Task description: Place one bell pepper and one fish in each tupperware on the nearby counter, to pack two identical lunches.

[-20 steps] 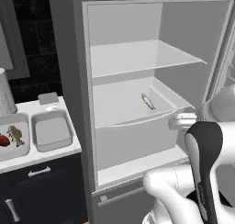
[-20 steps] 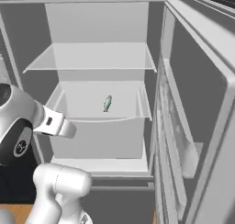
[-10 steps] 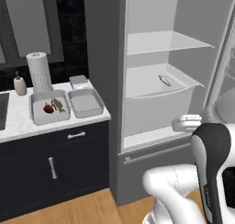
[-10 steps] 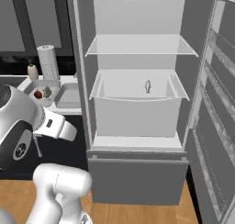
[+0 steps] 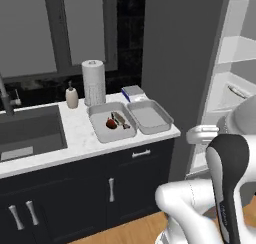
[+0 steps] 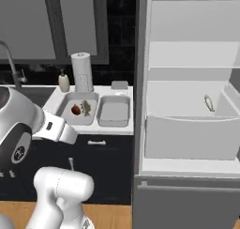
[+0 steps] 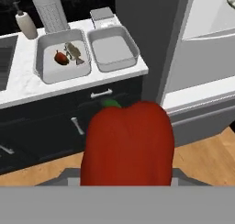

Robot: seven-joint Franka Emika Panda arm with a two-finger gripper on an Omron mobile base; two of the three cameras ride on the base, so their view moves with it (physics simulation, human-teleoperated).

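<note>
A large glossy red bell pepper [image 7: 127, 145] fills the bottom of the hand view, with my gripper [image 7: 126, 181] shut on it and its fingers hidden behind it. The pepper hangs in front of the black cabinets, well short of the counter [image 5: 80, 140]. On the counter, the left tupperware [image 5: 98, 133] holds a small red bell pepper [image 5: 111, 123] and a fish [image 5: 120, 119]. The right tupperware [image 5: 150, 116] beside it holds nothing. A second fish [image 6: 208, 103] lies in the open fridge's drawer.
The open fridge [image 6: 187, 106] stands right of the counter. A paper towel roll [image 5: 94, 82], a soap bottle [image 5: 72, 96] and a small blue-and-white box [image 5: 132, 93] stand behind the tupperwares. The dark sink [image 5: 30, 130] lies to their left.
The base has swung away from the fridge toward the counter, so the whole scene has shifted right. The gripper keeps its hold on the pepper.
</note>
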